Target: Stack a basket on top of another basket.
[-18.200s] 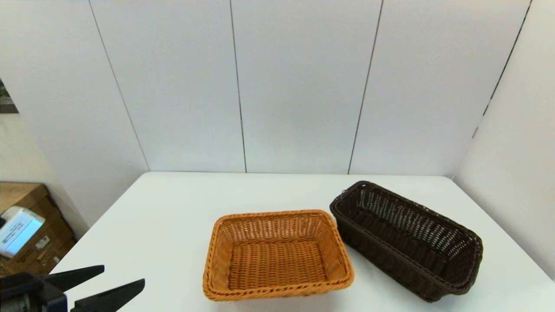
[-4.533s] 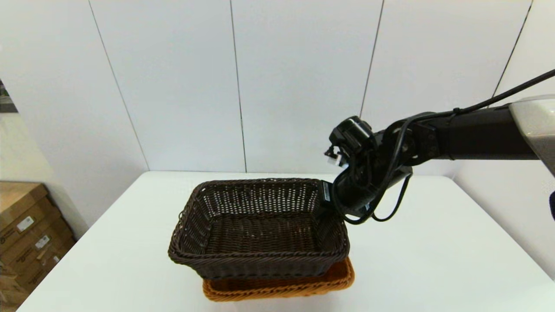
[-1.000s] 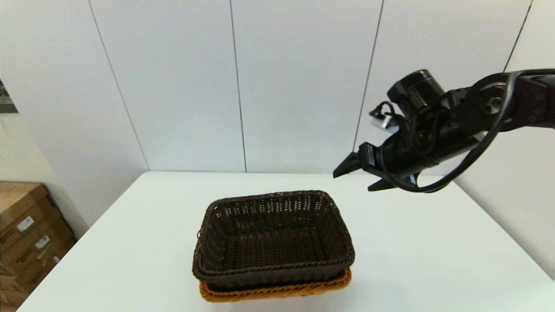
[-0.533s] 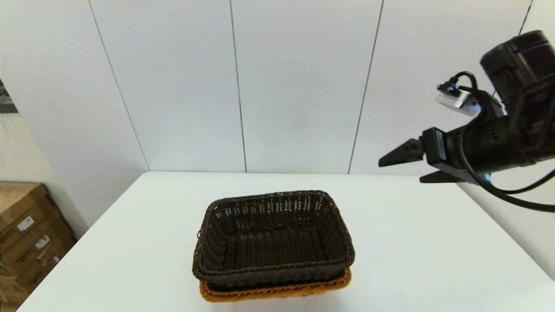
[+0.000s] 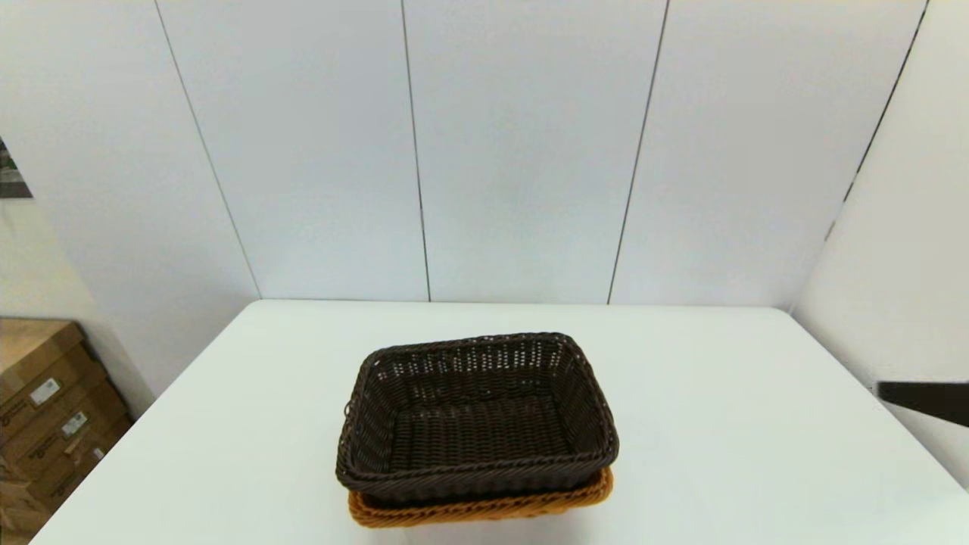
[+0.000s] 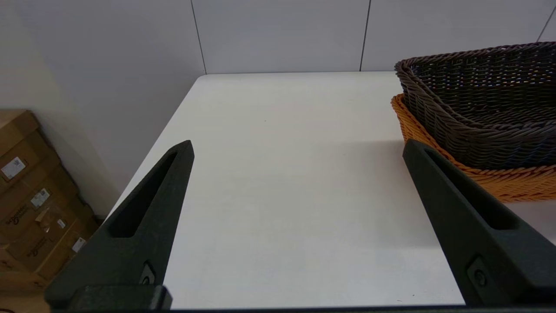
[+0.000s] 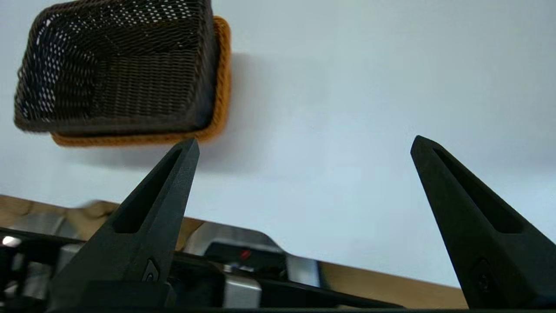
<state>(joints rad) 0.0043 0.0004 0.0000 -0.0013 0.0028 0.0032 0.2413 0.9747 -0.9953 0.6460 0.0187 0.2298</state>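
Observation:
The dark brown basket (image 5: 477,412) sits nested in the orange-tan basket (image 5: 484,511), near the table's front middle. Only the orange rim shows beneath it. The left wrist view has the dark basket (image 6: 478,113) over the orange one (image 6: 499,180), just beyond my left gripper (image 6: 299,145), which is open, empty and low over the bare table. My right gripper (image 7: 306,141) is open and empty, held well away from the dark basket (image 7: 117,74) and the orange rim (image 7: 221,87). In the head view only a dark sliver of the right arm (image 5: 920,401) shows.
The white table (image 5: 719,454) runs to panelled walls at the back and the right. Cardboard boxes (image 5: 45,409) stand on the floor off its left side. Parts of my own base (image 7: 243,269) show below the table's near edge.
My right arm has pulled back from high over the table's right side and now shows only at the picture's right edge. The stacked baskets have not moved in the last second.

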